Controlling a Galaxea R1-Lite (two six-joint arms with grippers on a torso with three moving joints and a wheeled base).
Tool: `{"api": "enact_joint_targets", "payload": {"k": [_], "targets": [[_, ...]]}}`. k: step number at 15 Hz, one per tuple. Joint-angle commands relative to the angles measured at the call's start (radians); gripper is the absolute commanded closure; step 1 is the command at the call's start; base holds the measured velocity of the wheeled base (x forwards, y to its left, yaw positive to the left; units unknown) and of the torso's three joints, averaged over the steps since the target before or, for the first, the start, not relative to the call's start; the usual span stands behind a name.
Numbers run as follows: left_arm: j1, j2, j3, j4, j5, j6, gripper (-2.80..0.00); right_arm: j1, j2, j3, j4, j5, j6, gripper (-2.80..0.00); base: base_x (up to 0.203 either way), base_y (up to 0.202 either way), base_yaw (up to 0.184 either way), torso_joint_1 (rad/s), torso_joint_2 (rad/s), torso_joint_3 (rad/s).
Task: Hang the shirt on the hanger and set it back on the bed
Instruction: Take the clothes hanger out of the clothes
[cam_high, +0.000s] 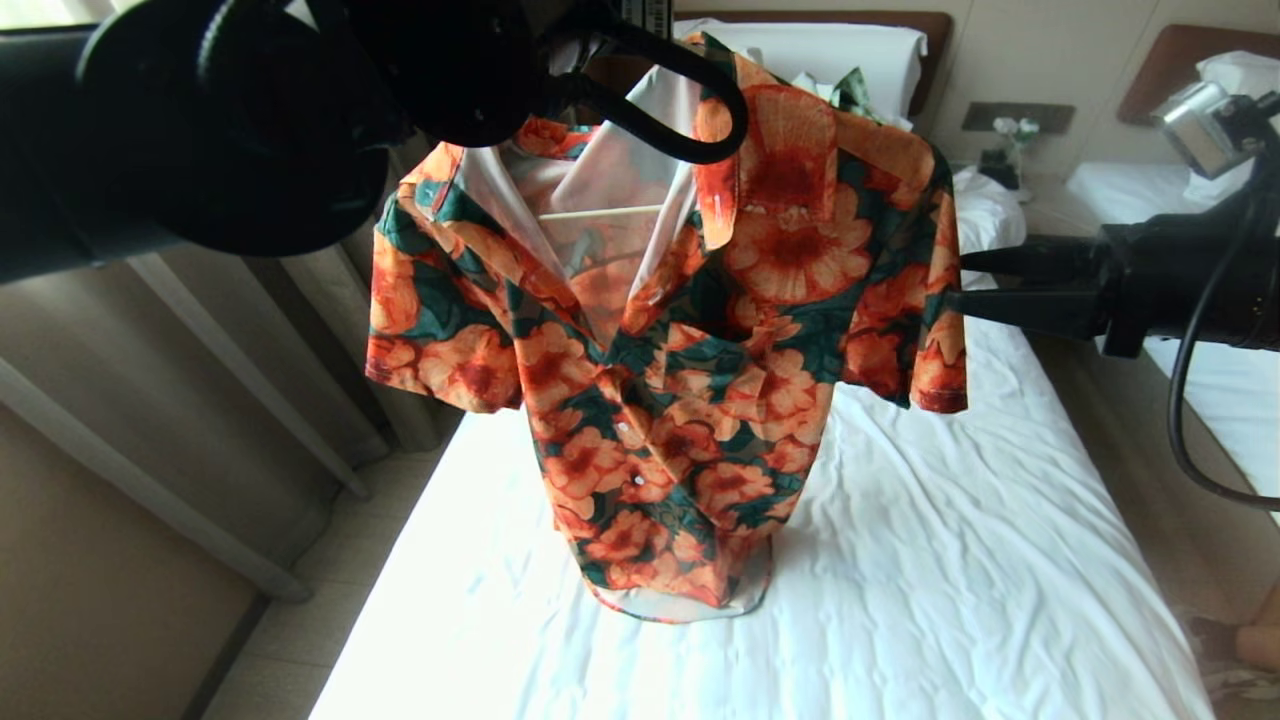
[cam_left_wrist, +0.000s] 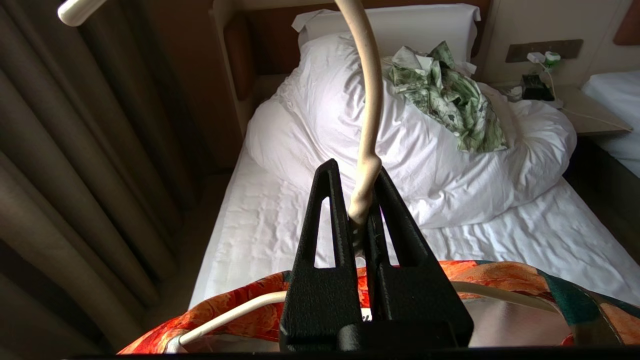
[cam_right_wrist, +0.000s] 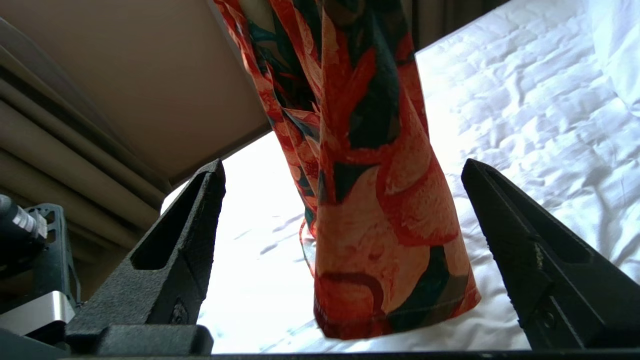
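The short-sleeved button-up shirt with big orange flowers on teal-green leaves (cam_high: 690, 370) hangs on the thin cream-white wire hanger (cam_left_wrist: 367, 125), held up over the middle of the single bed with its wrinkled white sheet (cam_high: 950, 560), hem just reaching the sheet. The left gripper (cam_left_wrist: 357, 210) has its fingers clamped on the hanger's twisted neck; the right gripper (cam_high: 965, 282) sits beside the shirt's sleeve, fingers wide apart and holding nothing. To finish well, the left arm should probably lower slowly, letting the shirt settle flat before letting go of the neck. No brand, label or writing can be read.
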Motion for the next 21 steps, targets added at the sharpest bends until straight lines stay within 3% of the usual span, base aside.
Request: {"api": "enact_joint_targets", "payload": {"k": [1, 4, 5, 6, 13, 19, 21], "targets": [[0.000, -0.002, -0.001, -0.001, 0.005, 0.003, 0.00, 0.042, 0.044, -0.018, -0.002, -0.023, -0.006, -2.80, 0.000, 0.000, 0.000, 0.000, 0.00, 0.000], [0.001, -0.009, 0.002, -0.003, 0.006, 0.002, 0.00, 0.064, 0.067, -0.034, -0.003, -0.062, -0.016, -2.80, 0.000, 0.000, 0.000, 0.000, 0.00, 0.000], [0.001, -0.011, 0.003, -0.001, 0.006, 0.003, 0.00, 0.064, 0.065, -0.034, -0.002, -0.064, -0.017, -0.37, 0.000, 0.000, 0.000, 0.000, 0.00, 0.000], [0.000, -0.011, -0.002, 0.005, 0.008, 0.003, 0.00, 0.062, 0.063, -0.035, -0.002, -0.065, -0.017, 0.00, 0.000, 0.000, 0.000, 0.000, 0.00, 0.000], [-0.009, -0.015, 0.002, 0.005, 0.015, 0.006, 0.00, 0.050, 0.038, -0.027, 0.010, -0.088, -0.013, 0.00, 0.000, 0.000, 0.000, 0.000, 0.00, 0.000], [0.003, -0.015, -0.002, 0.006, 0.017, 0.008, 0.00, -0.063, -0.009, 0.019, 0.024, -0.079, -0.007, 0.00, 0.000, 0.000, 0.000, 0.000, 0.00, 0.000], [0.009, -0.014, -0.002, 0.006, 0.015, 0.013, 0.00, -0.092, -0.034, 0.020, 0.096, -0.069, -0.004, 0.00, 0.000, 0.000, 0.000, 0.000, 0.00, 0.000]]}}
